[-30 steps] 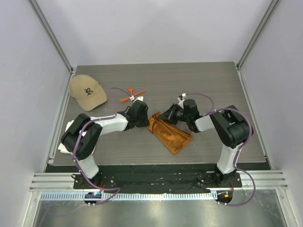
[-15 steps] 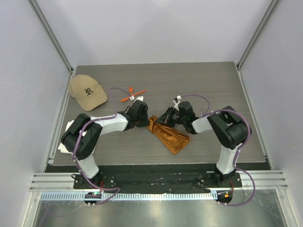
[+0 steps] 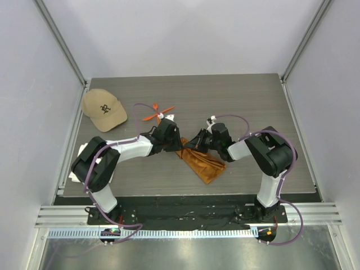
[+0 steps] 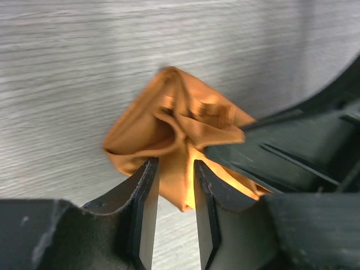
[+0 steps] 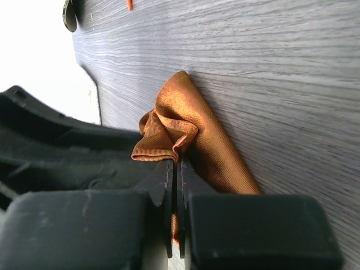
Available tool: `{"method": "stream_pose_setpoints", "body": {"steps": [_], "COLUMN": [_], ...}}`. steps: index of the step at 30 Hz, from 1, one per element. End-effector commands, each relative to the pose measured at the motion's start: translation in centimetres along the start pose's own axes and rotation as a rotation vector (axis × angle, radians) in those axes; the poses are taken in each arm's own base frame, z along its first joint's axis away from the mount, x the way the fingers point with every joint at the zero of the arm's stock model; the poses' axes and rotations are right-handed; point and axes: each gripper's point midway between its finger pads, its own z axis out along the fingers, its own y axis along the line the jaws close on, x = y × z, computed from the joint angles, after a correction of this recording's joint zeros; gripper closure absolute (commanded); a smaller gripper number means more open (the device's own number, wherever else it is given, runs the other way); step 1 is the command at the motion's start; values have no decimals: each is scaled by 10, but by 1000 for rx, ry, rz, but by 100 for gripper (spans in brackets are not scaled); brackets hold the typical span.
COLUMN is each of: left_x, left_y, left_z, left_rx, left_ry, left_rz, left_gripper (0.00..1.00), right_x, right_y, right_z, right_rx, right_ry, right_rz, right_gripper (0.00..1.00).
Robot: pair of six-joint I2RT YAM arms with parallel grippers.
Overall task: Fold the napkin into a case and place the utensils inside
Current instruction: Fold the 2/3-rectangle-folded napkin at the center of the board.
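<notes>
Robot test cell in a lab, not a home. A dark wood-grain table point(image 3: 236, 95) is boxed in behind and on both sides by plain white panels point(image 3: 185, 34) held in aluminium posts point(image 3: 61, 42). At the table's near edge the left arm point(image 3: 126, 147) and right arm point(image 3: 273, 154) are bolted to a slotted metal rail point(image 3: 62, 215), with purple cables point(image 3: 232, 115) looped along them. Nearer than that edge lies a bare steel sheet point(image 3: 185, 253).
</notes>
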Motion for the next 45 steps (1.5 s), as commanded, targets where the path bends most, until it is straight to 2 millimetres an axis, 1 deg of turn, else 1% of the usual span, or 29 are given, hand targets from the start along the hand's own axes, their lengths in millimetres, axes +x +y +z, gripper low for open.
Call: {"method": "stream_pose_setpoints", "body": {"steps": [1,5,7,9,14,18,20,21,23,24,25,27,28,32,34,36,38,41,42,43,44,45], "left_x": [-14,1,7,10,10,13,17,18,19,18,14,11,6,-1,-4,-10,-17,-18,-15,-14,-13,-12], "left_y": [-26,-23,-20,-11,-1,7,9,10,13,13,16,15,15,8,3,-5,-7,-7,-8,-8,-9,-7], "left_z": [-13,3,6,9,6,10,13,14,17,17,16,14,13,9,7,1,-7,-10,-10,-9,-9,-10], "left_rx": [44,-13,-36,-75,-136,-176,-187,-191,-204,-210,-232,-240,-254,-243,-223,-199,-190,-182,-176,-172,-166,-170], "left_ry": [-24,56,71,77,60,70,80,80,71,64,47,35,18,-3,-17,-46,-81,-95,-85,-83,-82,-84], "left_rz": [83,130,145,150,191,207,201,199,201,202,207,220,226,233,220,205,189,175,180,184,189,192], "left_gripper": [64,68,68,68,68,69,72,75,78,81,84,88,89,100,100,100,100,100,100,98,90,86], "right_x": [-6,-8,-9,-9,-11,-10,-10,-10,-10,-10,-11,-9,-10,-9,-7,-9,-10,-11,-11,-12,-12,-14], "right_y": [2,8,11,15,20,20,20,20,21,22,22,22,21,19,18,19,19,23,23,25,25,25], "right_z": [2,-2,-3,-4,-4,-5,-5,-5,-5,-6,-6,-6,-6,-7,-7,-9,-11,-11,-11,-11,-11,-11], "right_rx": [-2,-20,-25,-36,-53,-63,-62,-63,-64,-66,-65,-62,-61,-58,-49,-40,-28,-32,-32,-37,-38,-38], "right_ry": [-43,-55,-56,-54,-60,-59,-57,-58,-59,-59,-61,-56,-59,-57,-51,-54,-58,-57,-54,-55,-55,-60], "right_rz": [-7,11,16,23,25,39,38,39,36,37,34,30,31,37,36,34,20,8,12,11,14,19], "right_gripper": [99,99,99,99,99,99,99,99,99,99,99,99,99,99,99,99,99,99,99,99,99,99]}}
